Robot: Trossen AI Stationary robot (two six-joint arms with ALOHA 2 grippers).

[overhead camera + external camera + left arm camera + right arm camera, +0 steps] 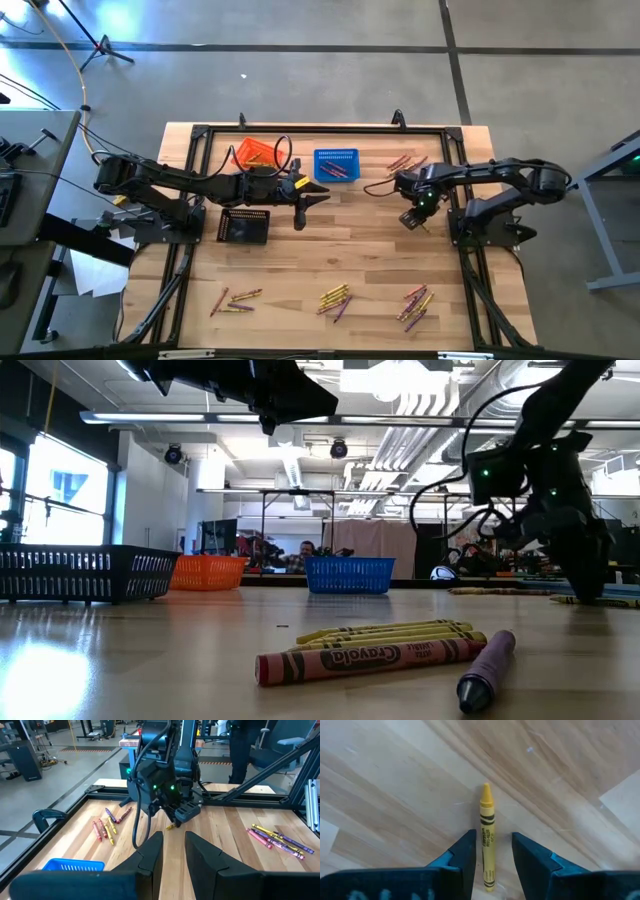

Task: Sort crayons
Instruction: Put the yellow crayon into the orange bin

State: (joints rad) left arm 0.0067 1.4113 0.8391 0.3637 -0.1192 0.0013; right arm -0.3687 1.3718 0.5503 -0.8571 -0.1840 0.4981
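A yellow crayon (487, 837) lies flat on the wood table at the right, also seen under the gripper from the left wrist view (170, 826). My right gripper (493, 836) (411, 219) points down over it, open, one finger on each side of the crayon's middle, along its length; I see no touch. My left gripper (173, 842) (318, 198) hovers open over the table's middle with nothing between its fingers. More crayons lie in loose groups: far right (405, 162), near left (235, 300), near centre (335, 298), near right (415, 305).
Three small mesh baskets stand at the far middle and left: orange (255, 153), blue (336, 165), black (244, 225). A dark metal frame (190, 200) runs around the table. Bare wood lies between the two grippers. A person sits in the room beyond (305, 555).
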